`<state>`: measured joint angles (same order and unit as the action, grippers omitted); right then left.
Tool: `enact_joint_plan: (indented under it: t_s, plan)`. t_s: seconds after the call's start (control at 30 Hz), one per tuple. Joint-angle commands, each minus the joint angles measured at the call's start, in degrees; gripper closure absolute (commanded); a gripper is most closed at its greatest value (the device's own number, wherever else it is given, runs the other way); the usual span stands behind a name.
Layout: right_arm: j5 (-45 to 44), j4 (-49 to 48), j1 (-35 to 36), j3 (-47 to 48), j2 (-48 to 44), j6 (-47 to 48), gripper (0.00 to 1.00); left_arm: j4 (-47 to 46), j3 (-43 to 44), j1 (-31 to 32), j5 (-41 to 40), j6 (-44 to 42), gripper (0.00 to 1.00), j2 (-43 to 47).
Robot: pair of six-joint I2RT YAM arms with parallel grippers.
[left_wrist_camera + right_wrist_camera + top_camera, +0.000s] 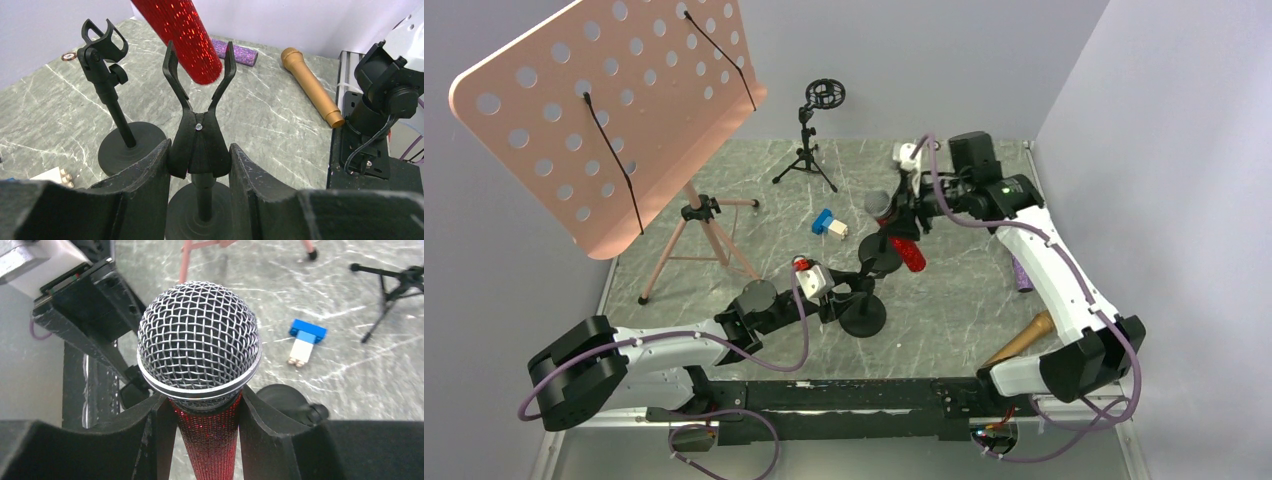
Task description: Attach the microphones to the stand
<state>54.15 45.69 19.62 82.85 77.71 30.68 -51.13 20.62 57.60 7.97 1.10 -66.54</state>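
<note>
My right gripper point(902, 222) is shut on the red glitter microphone point(210, 440) just below its silver grille point(199, 340) and holds it tilted in the air. Its tail end point(202, 70) hangs by the open prongs of a black clip stand point(199, 135); I cannot tell whether it touches them. My left gripper point(199, 152) is shut on that clip's base, above its round foot point(862, 316). A second black clip stand point(107, 75) stands empty just behind the first. The purple microphone point(237, 51) and the gold microphone point(310, 85) lie on the table at the right.
A pink perforated music stand point(614, 110) on a tripod fills the far left. A small black tripod with a ring mount point(809, 150) stands at the back. A blue and white block point(829, 225) lies mid-table. The right arm's base point(385, 100) is at the front right.
</note>
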Motion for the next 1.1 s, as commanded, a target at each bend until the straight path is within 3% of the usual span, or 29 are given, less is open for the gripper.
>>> enact_joint_plan:
  t_s: [0.0, 0.4, 1.07]
  plan:
    - [-3.25, 4.65, 6.79, 1.11, -0.53, 8.7, 0.89, -0.41, 1.28, -0.2, 2.35, 0.12, 0.81, 0.63]
    - [-5.47, 10.07, 17.12, 2.46, 0.9, 18.81, 0.87, -1.33, 1.35, -1.15, 4.01, 1.08, 0.84, 0.4]
    - [-5.54, 12.95, 17.48, 3.25, -3.29, 16.25, 0.91, -2.04, 0.88, -2.05, 5.26, 1.71, 0.89, 0.62]
